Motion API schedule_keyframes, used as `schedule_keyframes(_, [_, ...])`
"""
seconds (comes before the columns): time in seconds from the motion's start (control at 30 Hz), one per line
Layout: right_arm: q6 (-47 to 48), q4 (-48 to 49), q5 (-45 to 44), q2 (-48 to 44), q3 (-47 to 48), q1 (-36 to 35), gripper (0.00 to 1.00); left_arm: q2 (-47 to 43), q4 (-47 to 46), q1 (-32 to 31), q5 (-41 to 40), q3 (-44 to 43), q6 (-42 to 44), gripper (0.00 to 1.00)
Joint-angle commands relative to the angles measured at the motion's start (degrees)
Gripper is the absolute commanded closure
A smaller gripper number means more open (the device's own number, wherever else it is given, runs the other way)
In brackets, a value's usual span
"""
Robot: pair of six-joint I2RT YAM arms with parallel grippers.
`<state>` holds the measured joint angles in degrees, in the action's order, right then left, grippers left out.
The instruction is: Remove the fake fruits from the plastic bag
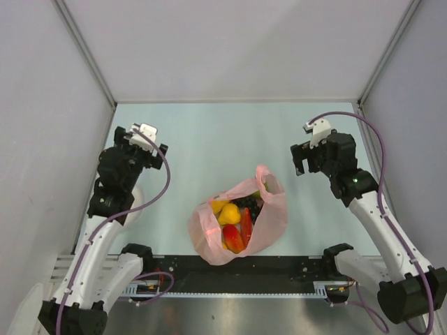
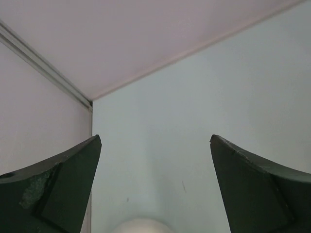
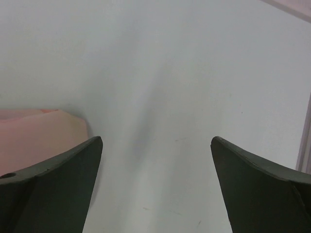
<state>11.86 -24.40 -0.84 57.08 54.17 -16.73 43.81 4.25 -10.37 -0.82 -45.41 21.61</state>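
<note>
The pink plastic bag [image 1: 269,209] lies open near the front middle of the table, with the fake fruits inside it. I see yellow fruits [image 1: 227,211], a red-orange fruit [image 1: 232,239], a red slice [image 1: 246,225] and dark grapes [image 1: 248,203]. My left gripper [image 1: 140,145] is open and empty, raised to the left of the bag; it also shows in the left wrist view [image 2: 155,138]. My right gripper [image 1: 311,157] is open and empty, to the right of the bag and beyond it [image 3: 156,139]. A corner of the bag [image 3: 39,133] shows at the left of the right wrist view.
A white round plate [image 1: 137,202] lies on the left, partly hidden under my left arm; its rim [image 2: 143,226] shows at the bottom of the left wrist view. Walls enclose the table on the left, back and right.
</note>
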Motion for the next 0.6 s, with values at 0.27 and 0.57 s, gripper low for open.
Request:
schedule_keyframes(0.27, [16.71,-20.4,16.22,-16.04,21.81,-1.55,0.01,-6.62,35.21,-0.09,19.79,-14.36,-9.64,0.0])
schedule_keyframes(0.57, [3.8,-30.27,41.17,-10.41,28.27,-3.21,0.04,-17.88,35.39,0.88,15.86,-7.77,-12.47,0.0])
